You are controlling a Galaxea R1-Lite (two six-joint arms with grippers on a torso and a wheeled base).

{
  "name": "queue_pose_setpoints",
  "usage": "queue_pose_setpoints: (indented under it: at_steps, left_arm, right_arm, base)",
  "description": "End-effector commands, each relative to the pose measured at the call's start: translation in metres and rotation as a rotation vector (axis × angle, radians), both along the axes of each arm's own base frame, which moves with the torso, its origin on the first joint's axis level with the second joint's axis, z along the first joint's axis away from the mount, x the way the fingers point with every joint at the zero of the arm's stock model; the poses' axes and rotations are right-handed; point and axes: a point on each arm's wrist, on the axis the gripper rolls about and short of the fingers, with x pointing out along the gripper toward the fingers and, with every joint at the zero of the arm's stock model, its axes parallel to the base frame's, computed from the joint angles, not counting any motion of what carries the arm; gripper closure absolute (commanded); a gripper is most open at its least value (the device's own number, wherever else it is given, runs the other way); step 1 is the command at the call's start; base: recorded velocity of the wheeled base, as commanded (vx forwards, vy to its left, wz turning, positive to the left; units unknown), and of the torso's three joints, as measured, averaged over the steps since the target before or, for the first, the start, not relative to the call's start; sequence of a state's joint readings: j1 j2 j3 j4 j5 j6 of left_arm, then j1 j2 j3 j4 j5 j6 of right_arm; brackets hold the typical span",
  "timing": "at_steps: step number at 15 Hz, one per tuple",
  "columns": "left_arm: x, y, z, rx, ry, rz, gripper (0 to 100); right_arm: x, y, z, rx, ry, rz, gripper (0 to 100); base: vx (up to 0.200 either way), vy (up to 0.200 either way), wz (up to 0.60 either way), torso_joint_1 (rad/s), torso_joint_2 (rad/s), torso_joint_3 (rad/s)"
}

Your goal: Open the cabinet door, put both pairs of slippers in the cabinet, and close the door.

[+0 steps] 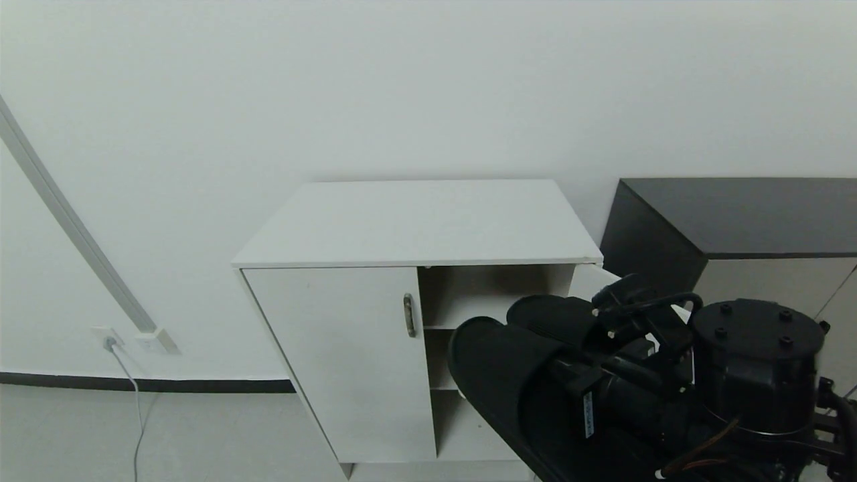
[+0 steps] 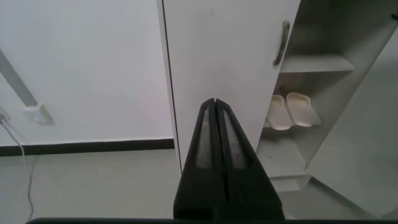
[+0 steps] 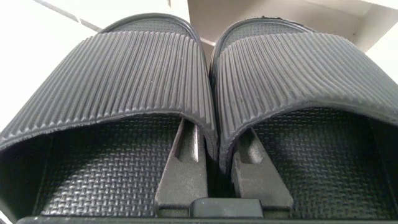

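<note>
You hold the black slippers (image 1: 509,375) in the right hand (image 3: 214,158). Its two fingers (image 3: 183,165) go in under the straps and press the inner walls of the pair together, so this hand is closed on them. The slippers look like soft rubber, with wide ribbed straps, a fine diamond pattern on the footbeds and rounded toes. They hang in the air just in front of the open right half of the white cabinet (image 1: 415,221). The cabinet is of smooth white board with straight edges. Its left door (image 1: 335,355) is shut and carries a slim metal handle (image 1: 409,314), and its right door (image 2: 367,143) stands swung out, so the opening lies between these two edges. Inside, the cream slippers (image 2: 291,111) lie side by side on the second shelf from the top. The left hand (image 2: 214,109) has its flat fingers pressed against each other with nothing between them, and it faces the shut door, apart from it. A dark-topped furniture piece (image 1: 736,214) stands near the cabinet's right side, behind the open door. A wall socket (image 1: 107,337) with a grey cable (image 1: 137,415) is well apart on the left.
</note>
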State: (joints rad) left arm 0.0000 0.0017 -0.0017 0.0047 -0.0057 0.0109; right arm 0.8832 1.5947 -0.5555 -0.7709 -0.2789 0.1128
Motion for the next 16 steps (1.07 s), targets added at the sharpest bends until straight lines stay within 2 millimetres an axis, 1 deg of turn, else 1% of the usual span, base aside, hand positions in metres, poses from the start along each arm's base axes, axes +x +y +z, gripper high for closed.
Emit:
queue_pose_setpoints:
  at_steps: [1, 9, 16]
  left_arm:
    - [0.0000, 0.0000, 0.0000, 0.000, 0.000, 0.000, 100]
    - [-0.0001, 0.0000, -0.0001, 0.000, -0.002, 0.000, 100]
    - [0.0000, 0.0000, 0.0000, 0.000, 0.000, 0.000, 100]
  right_arm:
    - [-0.0039, -0.0034, 0.0013, 0.003, -0.003, 0.003, 100]
    - [-0.0069, -0.0021, -0.0021, -0.014, 0.001, 0.018, 100]
    - [-0.0101, -0.0005, -0.0052, -0.022, 0.010, 0.033, 100]
  base:
    - [0.000, 0.000, 0.00, -0.227, 0.55, 0.320]
    - [0.000, 0.000, 0.00, -0.196, 0.52, 0.320]
    - [0.000, 0.000, 0.00, -0.145, 0.48, 0.336]
